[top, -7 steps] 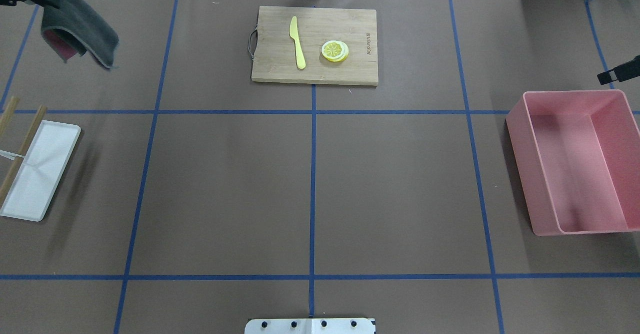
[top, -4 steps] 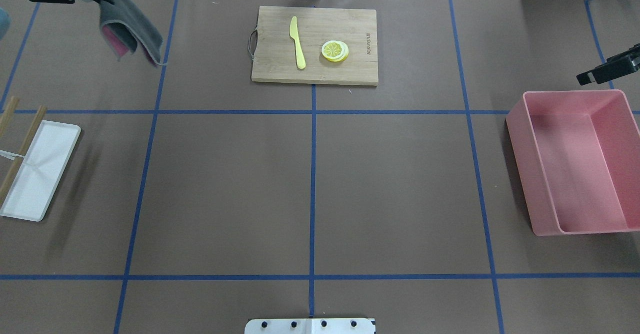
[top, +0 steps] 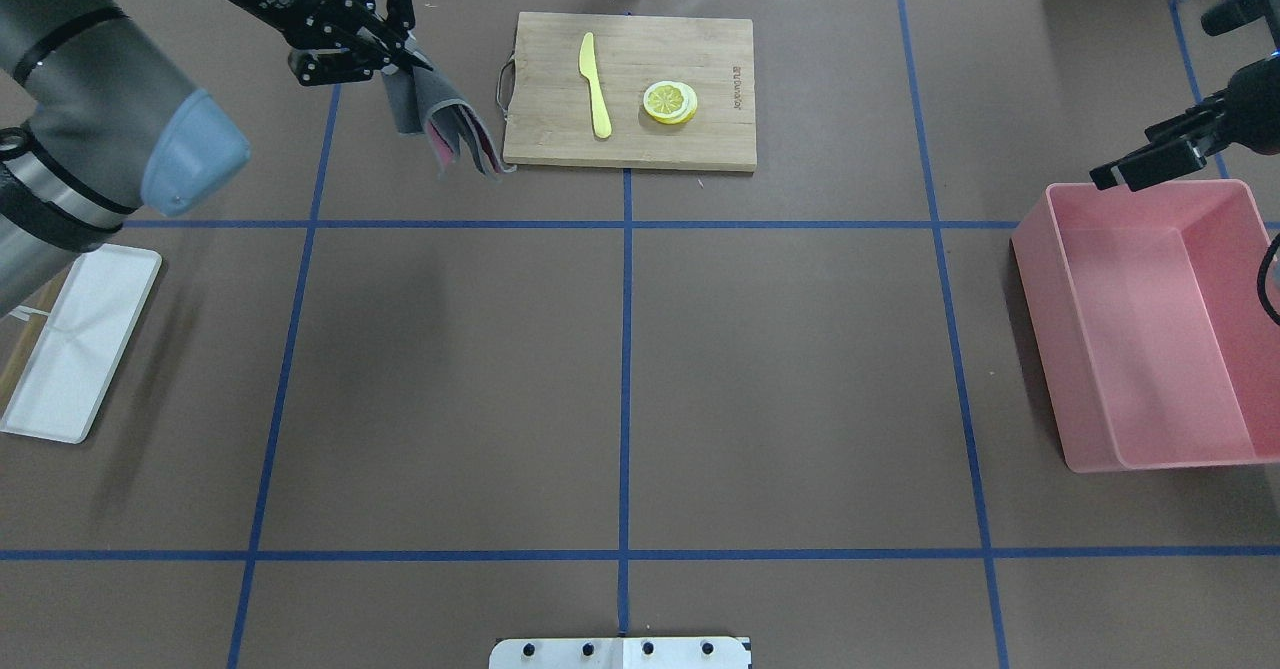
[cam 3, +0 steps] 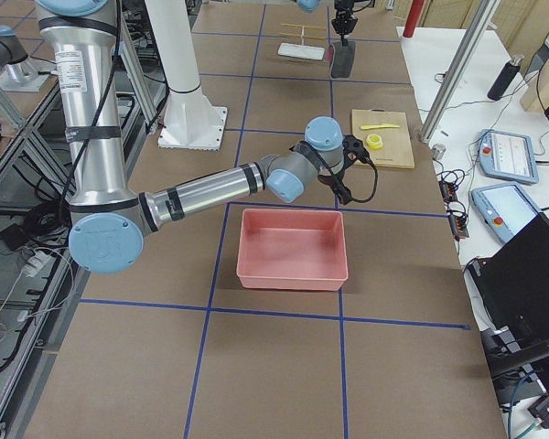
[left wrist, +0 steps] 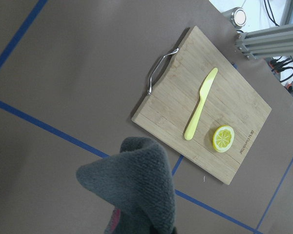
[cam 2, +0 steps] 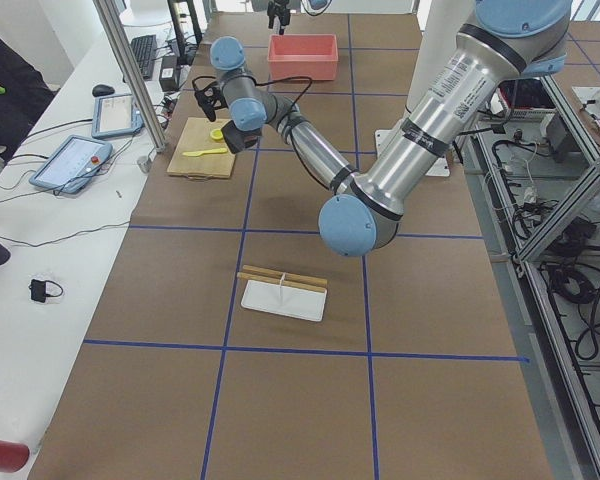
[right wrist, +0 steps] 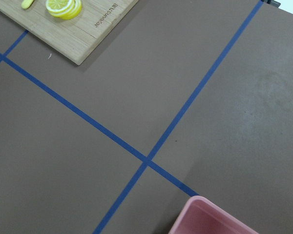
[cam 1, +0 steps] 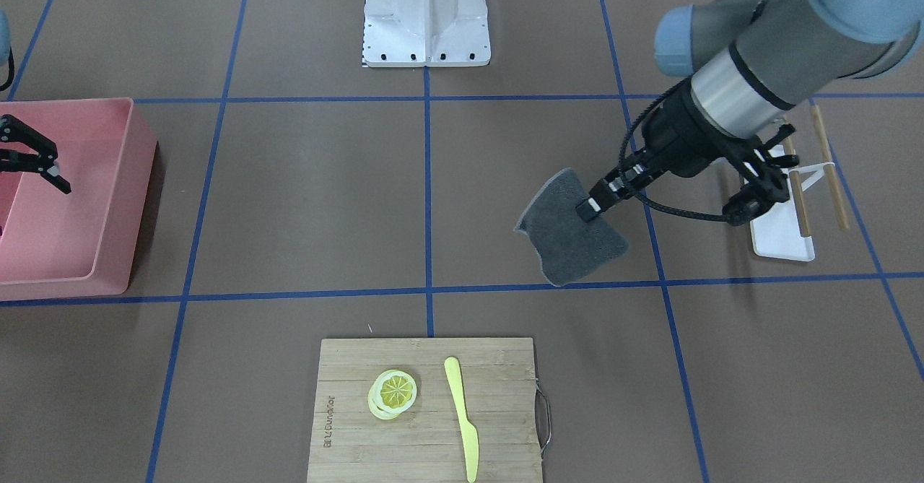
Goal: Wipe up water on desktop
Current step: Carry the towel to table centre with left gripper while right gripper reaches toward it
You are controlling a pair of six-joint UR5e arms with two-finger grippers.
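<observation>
My left gripper (top: 405, 61) is shut on a grey cloth (top: 452, 131) with a pink underside. The cloth hangs above the brown desktop (top: 780, 369), just left of the cutting board's handle. In the front-facing view the cloth (cam 1: 570, 232) spreads below the left gripper (cam 1: 588, 209), and in the left wrist view it (left wrist: 132, 190) fills the lower middle. My right gripper (cam 1: 61, 172) hovers open and holds nothing over the far corner of the pink bin; overhead the right gripper (top: 1105, 177) is at the right. I can make out no water on the desktop.
A bamboo cutting board (top: 630, 134) at the far middle carries a yellow knife (top: 595, 84) and lemon slices (top: 670, 102). A pink bin (top: 1060, 349) stands at the right. A white tray (top: 70, 349) with wooden sticks (cam 1: 826, 165) lies at the left.
My left arm has swung right with the cloth, from the far-left corner to beside the cutting board. The right gripper has come further in over the bin's far corner.
</observation>
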